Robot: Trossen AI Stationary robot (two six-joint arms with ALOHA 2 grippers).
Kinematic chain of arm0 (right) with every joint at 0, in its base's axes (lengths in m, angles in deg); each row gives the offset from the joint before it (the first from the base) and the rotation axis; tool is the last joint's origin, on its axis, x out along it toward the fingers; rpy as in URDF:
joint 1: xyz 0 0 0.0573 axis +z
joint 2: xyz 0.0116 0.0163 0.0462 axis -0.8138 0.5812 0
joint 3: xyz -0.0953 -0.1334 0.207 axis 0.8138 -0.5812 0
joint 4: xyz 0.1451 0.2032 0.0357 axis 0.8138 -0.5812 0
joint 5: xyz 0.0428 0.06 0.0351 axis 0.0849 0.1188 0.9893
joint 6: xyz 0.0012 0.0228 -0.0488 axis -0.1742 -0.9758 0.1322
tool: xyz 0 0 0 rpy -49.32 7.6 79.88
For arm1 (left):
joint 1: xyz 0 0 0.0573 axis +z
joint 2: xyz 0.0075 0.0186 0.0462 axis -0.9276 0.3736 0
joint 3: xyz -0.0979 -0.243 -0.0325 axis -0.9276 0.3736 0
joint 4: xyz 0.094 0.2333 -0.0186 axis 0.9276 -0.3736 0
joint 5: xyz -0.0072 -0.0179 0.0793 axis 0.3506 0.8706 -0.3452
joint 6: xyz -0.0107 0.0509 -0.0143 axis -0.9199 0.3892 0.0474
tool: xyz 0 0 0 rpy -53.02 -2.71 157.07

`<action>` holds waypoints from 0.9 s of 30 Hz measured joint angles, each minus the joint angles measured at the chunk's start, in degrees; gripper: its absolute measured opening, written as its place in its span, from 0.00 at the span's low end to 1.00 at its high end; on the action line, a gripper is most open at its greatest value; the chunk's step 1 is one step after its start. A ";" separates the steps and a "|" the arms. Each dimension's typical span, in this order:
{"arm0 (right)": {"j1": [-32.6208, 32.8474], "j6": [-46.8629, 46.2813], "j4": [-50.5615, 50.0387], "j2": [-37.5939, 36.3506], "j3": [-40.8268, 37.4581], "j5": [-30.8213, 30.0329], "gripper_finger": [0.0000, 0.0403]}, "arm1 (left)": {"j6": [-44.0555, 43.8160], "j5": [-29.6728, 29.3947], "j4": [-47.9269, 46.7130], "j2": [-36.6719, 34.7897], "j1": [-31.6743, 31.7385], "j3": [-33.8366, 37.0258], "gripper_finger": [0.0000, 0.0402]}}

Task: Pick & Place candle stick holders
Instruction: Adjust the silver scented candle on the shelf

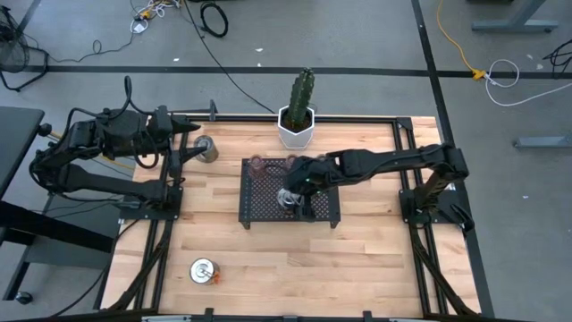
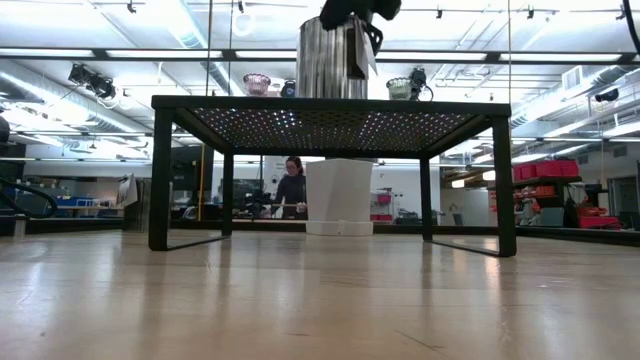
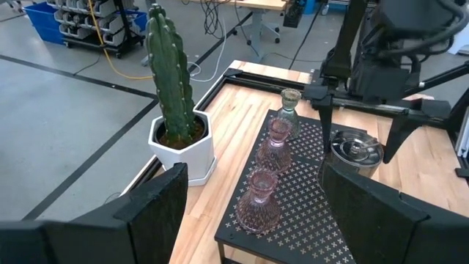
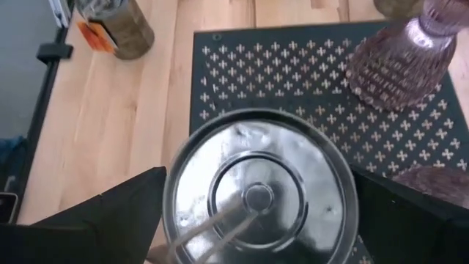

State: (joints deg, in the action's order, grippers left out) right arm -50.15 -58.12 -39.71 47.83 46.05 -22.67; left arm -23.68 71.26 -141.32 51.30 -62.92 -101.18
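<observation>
We see the right gripper (image 1: 290, 195) over the black mesh tray (image 1: 259, 213) in the middle of the worktop (image 1: 357, 259). Its fingers are spread wide apart, one on each side of a shiny silver holder (image 4: 258, 192) that stands on the tray (we cannot tell if they touch it).

Three glassy cups stand in a row along the tray's far edge: a pink one (image 3: 258, 202), another pinkish one (image 3: 278, 147) and a greenish one (image 3: 290, 110). Just behind the tray is a white pot (image 1: 296, 128) with a tall green cactus (image 1: 302, 89).

The left gripper (image 1: 192, 141) waits at the far left corner of the worktop, its fingers apart and holding nothing. A second silver holder (image 1: 207, 148) stands just beside it. A third silver holder (image 1: 204, 270) sits near the front left edge, well apart from the tray.
</observation>
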 joint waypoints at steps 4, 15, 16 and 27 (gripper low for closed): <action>0.04 0.17 -1.03 0.86 0.00 0.07 0.99 | 0.00 0.00 0.00 0.02 -0.01 0.00 0.79; 0.02 1.22 -1.30 0.88 0.00 -0.04 0.99 | 0.00 -0.01 -0.29 0.02 -0.02 0.00 0.79; 0.02 1.22 -1.25 0.88 0.00 -0.04 0.99 | 0.00 0.01 -0.42 0.00 -0.02 0.01 0.79; 0.02 1.25 -1.26 0.86 0.00 -0.07 0.99 | 0.00 0.00 -0.42 0.01 -0.01 0.00 0.79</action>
State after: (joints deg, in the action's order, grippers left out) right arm -50.13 -56.87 -40.97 48.69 46.05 -22.74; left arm -23.68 71.26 -141.73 51.31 -62.92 -101.18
